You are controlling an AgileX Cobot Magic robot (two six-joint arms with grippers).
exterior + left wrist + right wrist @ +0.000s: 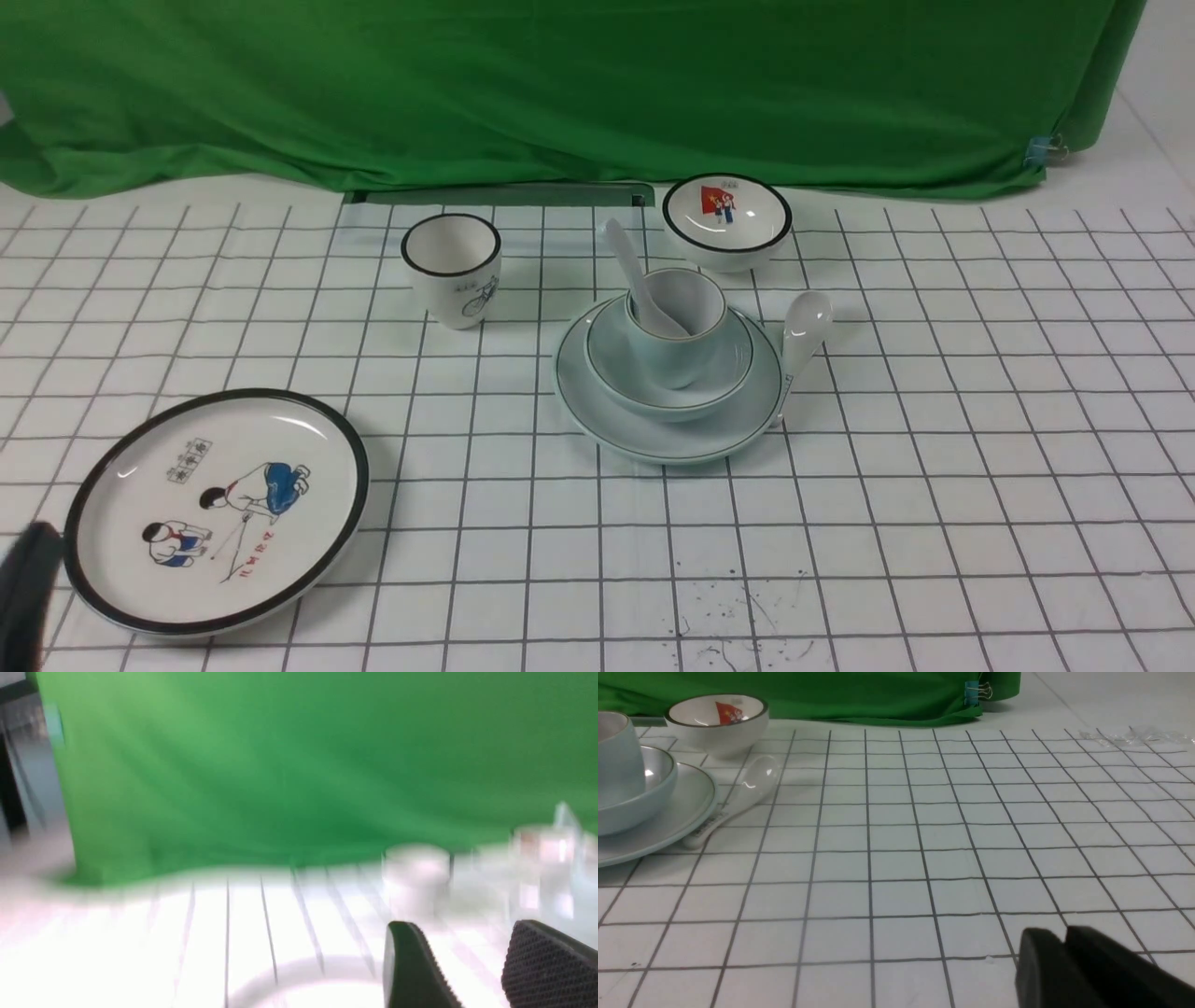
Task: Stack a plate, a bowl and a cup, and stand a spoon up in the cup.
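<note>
Stack built, spoon (pixel 644 280) stands in cup (pixel 679 322); left gripper (pixel 472 970) spread, right gripper (pixel 1064 952) nearly together, both empty: best withdraw clear without nudging plate (pixel 597 401).

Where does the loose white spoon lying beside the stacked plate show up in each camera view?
Front view: the loose spoon lies right of centre, against the right edge of the plate, bowl end pointing away.
Left wrist view: too blurred to pick it out.
Right wrist view: the loose spoon is upper left, its handle at the plate's rim.
Shared landmark: the black-rimmed bowl with the red picture, just behind the spoon.
</note>
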